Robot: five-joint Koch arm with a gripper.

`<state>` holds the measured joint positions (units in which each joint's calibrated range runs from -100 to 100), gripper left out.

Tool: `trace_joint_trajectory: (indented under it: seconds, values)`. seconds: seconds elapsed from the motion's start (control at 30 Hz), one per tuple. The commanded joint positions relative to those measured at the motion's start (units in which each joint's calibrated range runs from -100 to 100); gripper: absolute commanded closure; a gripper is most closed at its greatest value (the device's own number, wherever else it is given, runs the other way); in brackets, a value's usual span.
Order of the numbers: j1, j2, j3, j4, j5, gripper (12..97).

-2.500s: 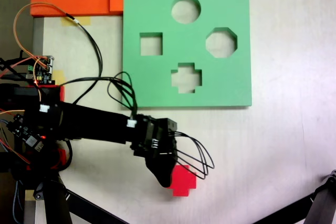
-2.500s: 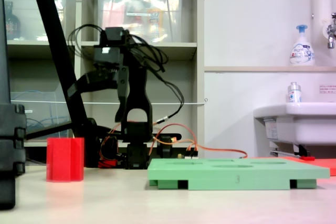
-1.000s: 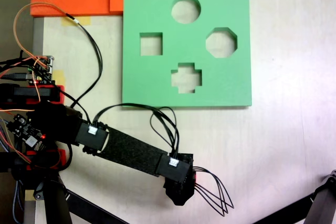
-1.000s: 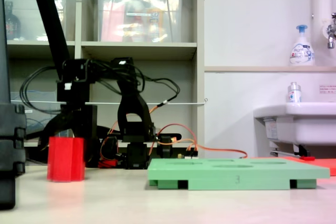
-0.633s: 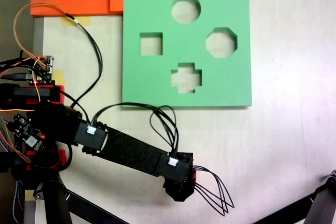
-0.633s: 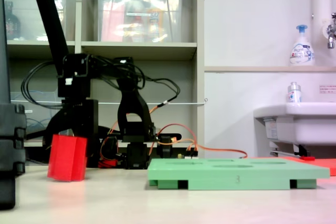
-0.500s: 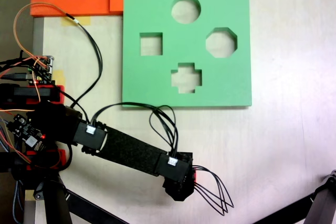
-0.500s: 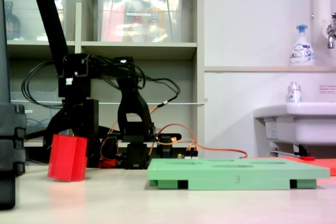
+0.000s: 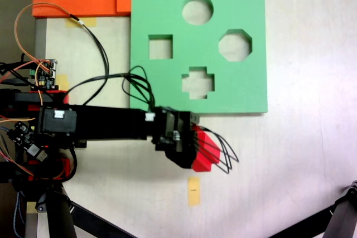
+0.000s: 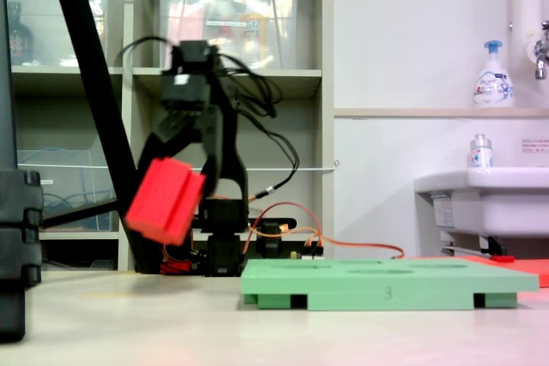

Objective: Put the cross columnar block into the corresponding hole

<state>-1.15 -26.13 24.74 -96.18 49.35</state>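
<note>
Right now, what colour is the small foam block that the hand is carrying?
Bright red. The small foam block shows best in a fixed view from the side.

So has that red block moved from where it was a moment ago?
Yes. The red block is now lifted off the table, tilted, and nearer the green board.

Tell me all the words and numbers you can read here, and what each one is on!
"3" – on the front edge of the green foam board, in the low fixed view.
Label on the pump bottle on the ledge: too small to read.
Sign on the wall by the right edge: too blurred to read.
Small bottle behind the sink: no readable text.
Labels on the shelf bins: blurred, unreadable.
</note>
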Motion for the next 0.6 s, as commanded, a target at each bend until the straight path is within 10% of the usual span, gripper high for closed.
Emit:
trace_joint_trajectory:
  seconds: [0.0,0.57]
  values:
    - [3.6,-5.7,2.0,-3.8,3.8,75.2]
    - [16.4,8.7,9.6,-3.8,14.0,75.0]
